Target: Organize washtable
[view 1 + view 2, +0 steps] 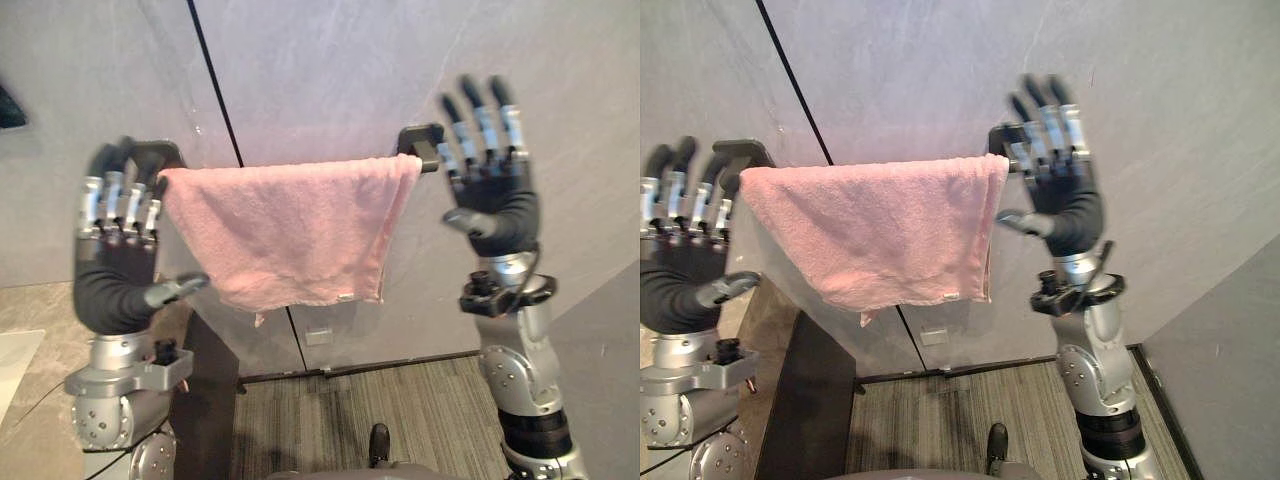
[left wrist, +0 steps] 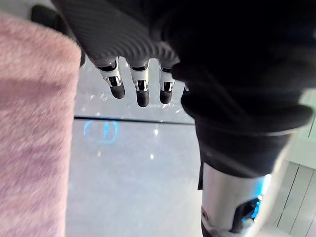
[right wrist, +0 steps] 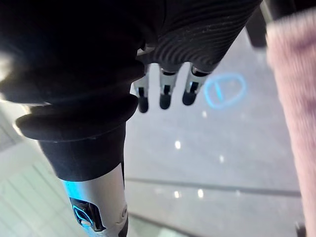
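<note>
The pink towel (image 1: 285,235) hangs folded over a wall rail, its top edge pulled fairly straight between the two dark end brackets, the left one (image 1: 155,155) and the right one (image 1: 420,140). It covers the bar between them completely. This looks like the tidy resting place for it: spread wide so it can air, and off the pale stone counter (image 1: 25,400) at the lower left. The left hand (image 1: 115,260) is raised just beside the towel's left edge, and the right hand (image 1: 495,195) just beside its right edge. Both have their fingers straight and spread with the thumbs held out, and both grip nothing. In the wrist views a strip of bare wall shows between the fingertips and the cloth, so neither hand appears to touch it. My reading is that the hands flank the towel because it has been laid out along the bar and let go, or is being checked for evenness. The cloth is soft looped terry, thick and limp. Its lower hem sags unevenly, with one corner drooping lower and a small label (image 1: 345,297) near the bottom right. The wall (image 1: 330,70) is smooth grey panelling with faint veining, split by a thin dark seam (image 1: 215,85). Below lies a striped grey carpet (image 1: 400,410).
</note>
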Controlling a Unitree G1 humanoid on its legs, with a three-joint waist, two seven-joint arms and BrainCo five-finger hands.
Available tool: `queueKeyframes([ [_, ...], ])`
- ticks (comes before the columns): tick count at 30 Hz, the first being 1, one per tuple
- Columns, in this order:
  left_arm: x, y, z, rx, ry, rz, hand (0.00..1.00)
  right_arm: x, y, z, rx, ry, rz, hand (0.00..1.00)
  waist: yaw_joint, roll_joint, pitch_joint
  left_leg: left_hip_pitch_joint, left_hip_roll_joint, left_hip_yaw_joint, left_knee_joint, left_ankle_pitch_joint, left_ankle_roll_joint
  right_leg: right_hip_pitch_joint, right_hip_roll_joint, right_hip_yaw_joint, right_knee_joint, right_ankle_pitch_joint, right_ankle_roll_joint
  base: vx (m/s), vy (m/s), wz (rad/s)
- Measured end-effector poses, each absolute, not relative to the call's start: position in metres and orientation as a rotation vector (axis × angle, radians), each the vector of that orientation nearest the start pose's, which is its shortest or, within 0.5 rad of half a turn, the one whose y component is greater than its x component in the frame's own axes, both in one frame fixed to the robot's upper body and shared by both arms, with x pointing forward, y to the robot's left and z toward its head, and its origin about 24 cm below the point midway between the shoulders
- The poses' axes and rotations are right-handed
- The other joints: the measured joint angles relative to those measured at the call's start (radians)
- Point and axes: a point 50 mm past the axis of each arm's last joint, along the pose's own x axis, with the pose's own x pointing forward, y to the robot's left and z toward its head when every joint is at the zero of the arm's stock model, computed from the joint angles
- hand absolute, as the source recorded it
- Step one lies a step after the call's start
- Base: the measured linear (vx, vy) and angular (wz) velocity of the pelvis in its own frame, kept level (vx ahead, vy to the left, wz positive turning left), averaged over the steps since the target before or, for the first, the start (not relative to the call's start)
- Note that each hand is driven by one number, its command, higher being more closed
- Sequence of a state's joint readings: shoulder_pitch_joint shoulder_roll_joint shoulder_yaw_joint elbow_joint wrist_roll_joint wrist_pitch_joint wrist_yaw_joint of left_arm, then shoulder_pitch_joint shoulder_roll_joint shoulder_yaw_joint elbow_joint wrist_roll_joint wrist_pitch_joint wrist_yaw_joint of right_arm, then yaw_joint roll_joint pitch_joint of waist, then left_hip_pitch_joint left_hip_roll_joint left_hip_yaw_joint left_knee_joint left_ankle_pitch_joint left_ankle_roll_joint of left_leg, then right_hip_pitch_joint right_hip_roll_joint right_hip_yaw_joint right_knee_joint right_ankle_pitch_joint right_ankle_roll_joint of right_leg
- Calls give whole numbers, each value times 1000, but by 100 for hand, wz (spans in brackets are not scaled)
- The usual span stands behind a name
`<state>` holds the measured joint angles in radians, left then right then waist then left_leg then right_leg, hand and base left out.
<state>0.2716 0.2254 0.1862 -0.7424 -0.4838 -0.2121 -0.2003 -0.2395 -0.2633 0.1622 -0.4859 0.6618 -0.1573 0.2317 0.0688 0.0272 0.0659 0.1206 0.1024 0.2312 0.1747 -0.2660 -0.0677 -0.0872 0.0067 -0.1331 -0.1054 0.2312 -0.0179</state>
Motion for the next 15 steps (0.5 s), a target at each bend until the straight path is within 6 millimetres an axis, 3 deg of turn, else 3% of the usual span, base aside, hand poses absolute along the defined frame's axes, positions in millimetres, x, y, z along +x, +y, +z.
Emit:
queueKeyframes([
  [6, 162, 187, 172, -133, -642, -361, 0, 228, -100, 208, 297, -725, 867, 0, 2, -24, 2, 14, -3, -4, -4, 0, 1, 15, -2, -2, 0, -1, 1, 7, 70, 2],
  [10, 170, 174, 148, -213, -511, -473, 0, 234, -86, 185, 303, -592, 938, 0, 1, -25, 3, 15, -7, 9, -9, 1, 3, 8, -3, 7, 0, -8, 10, -10, 45, -7],
  [15, 177, 174, 121, -245, -376, -470, 0, 237, -79, 159, 290, -453, 952, 0, 1, -20, 7, 7, -4, 18, -18, 2, 3, -8, 3, 15, 0, -8, 9, 20, 29, -6],
])
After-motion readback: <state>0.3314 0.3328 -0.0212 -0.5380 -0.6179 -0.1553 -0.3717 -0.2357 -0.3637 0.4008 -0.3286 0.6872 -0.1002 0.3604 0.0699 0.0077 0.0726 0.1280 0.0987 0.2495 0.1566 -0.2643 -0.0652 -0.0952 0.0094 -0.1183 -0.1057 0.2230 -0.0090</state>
